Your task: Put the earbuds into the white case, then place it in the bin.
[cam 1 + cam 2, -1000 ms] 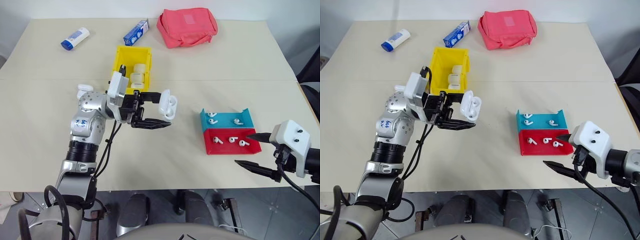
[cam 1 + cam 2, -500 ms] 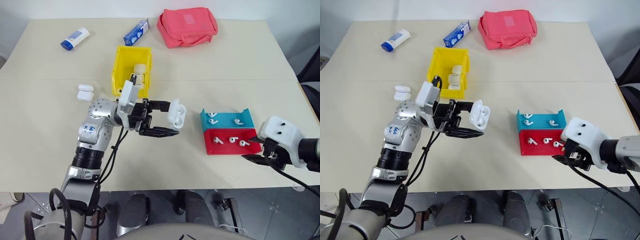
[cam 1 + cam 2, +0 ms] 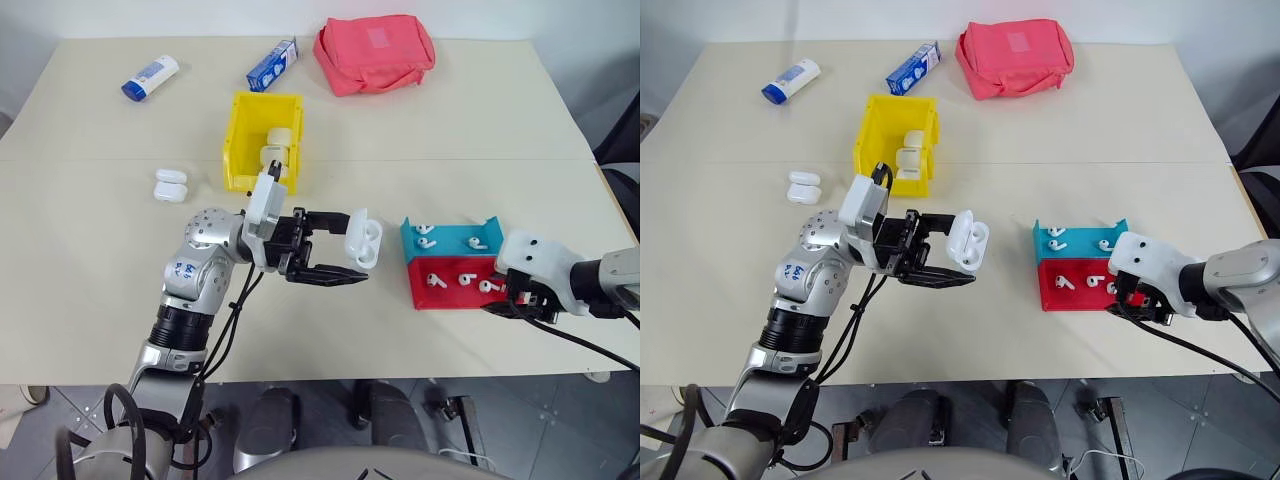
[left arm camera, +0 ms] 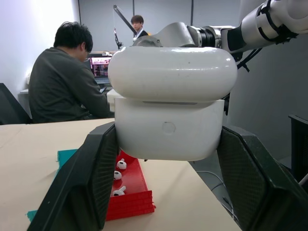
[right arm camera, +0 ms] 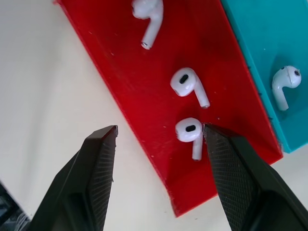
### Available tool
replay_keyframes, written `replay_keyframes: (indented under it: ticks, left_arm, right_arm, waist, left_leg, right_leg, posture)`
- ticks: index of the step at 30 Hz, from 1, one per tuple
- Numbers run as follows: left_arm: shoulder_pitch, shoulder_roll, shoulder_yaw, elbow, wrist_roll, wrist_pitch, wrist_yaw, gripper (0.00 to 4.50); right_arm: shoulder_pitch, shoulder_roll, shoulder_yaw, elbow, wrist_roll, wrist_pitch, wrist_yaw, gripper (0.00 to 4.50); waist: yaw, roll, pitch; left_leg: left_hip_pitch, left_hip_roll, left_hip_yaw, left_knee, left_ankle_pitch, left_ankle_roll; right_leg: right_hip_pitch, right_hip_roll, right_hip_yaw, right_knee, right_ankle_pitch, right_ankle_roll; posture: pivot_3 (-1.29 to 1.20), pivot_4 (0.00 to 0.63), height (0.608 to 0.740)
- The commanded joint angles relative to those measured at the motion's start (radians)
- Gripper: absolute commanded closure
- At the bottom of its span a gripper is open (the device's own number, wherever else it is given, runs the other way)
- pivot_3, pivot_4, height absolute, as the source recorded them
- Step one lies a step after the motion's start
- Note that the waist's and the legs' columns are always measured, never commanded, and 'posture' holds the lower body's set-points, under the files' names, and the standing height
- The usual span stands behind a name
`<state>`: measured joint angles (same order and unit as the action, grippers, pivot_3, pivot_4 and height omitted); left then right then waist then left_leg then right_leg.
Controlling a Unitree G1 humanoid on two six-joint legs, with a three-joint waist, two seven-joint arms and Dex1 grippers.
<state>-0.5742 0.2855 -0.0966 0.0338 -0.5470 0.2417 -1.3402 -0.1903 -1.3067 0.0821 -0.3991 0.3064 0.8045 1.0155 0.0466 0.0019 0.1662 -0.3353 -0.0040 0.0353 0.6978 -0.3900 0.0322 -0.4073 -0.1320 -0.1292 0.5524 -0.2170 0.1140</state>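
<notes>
The white case is glossy, smooth plastic with faint scuffs. The earbuds shine like the same hard plastic. The tray looks matt, finely layered plastic; the bin smooth plastic; the pouch soft cloth. The table is matt. Gripper fingers carry a rough, knurled black texture.

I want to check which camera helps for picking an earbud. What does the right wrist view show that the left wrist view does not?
Right wrist view alone: the right gripper open above the near end of the red tray half, one finger beside the nearest earbud, the other over bare table; also one earbud on the teal half.

Left wrist view alone: the left gripper shut on the white case, its lid open, with people at a desk behind.

Both share: the red tray half with its three earbuds, and the beige table.
</notes>
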Motion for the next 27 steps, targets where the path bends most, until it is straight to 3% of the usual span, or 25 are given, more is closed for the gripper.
replay_keyframes:
  ticks: [1, 10, 14, 27]
  left_arm:
    - [0.009, -0.001, 0.004, -0.058, -0.029, -0.003, 0.010, 1.74]
    - [0.019, 0.002, 0.005, -0.070, -0.031, -0.003, 0.023, 1.74]
    - [0.019, 0.005, 0.006, -0.069, -0.028, -0.005, 0.027, 1.74]
    - [0.020, 0.007, 0.009, -0.068, -0.026, -0.010, 0.037, 1.74]
  right_arm:
    - [-0.045, 0.008, 0.032, 0.039, -0.044, -0.030, 0.022, 1.58]
    - [-0.087, 0.031, 0.086, 0.089, -0.092, -0.052, 0.062, 1.58]
    - [-0.089, 0.035, 0.083, 0.089, -0.097, -0.061, 0.074, 2.45]
    - [-0.125, 0.077, 0.111, 0.139, -0.152, -0.099, 0.089, 2.45]
  waist:
    - [0.000, 0.001, 0.000]
    - [0.000, 0.001, 0.000]
    - [-0.001, 0.001, 0.000]
    - [-0.002, 0.001, 0.000]
  left_leg:
    - [0.000, 0.000, 0.000, 0.000, 0.000, 0.000]
    - [0.000, 0.000, 0.000, 0.000, 0.000, 0.000]
    - [0.000, 0.000, 0.000, 0.000, 0.000, 0.000]
    - [0.000, 0.000, 0.000, 0.000, 0.000, -0.001]
  right_leg:
    - [0.000, 0.000, 0.000, 0.000, 0.000, 0.000]
    - [0.000, 0.000, 0.000, 0.000, 0.000, 0.000]
    - [0.000, 0.000, 0.000, 0.000, 0.000, 0.000]
    - [0.000, 0.000, 0.000, 0.000, 0.000, 0.000]
  posture:
    - [0.00, 0.150, 0.740]
    - [0.00, 0.150, 0.740]
    - [0.00, 0.150, 0.740]
    - [0.00, 0.150, 0.740]
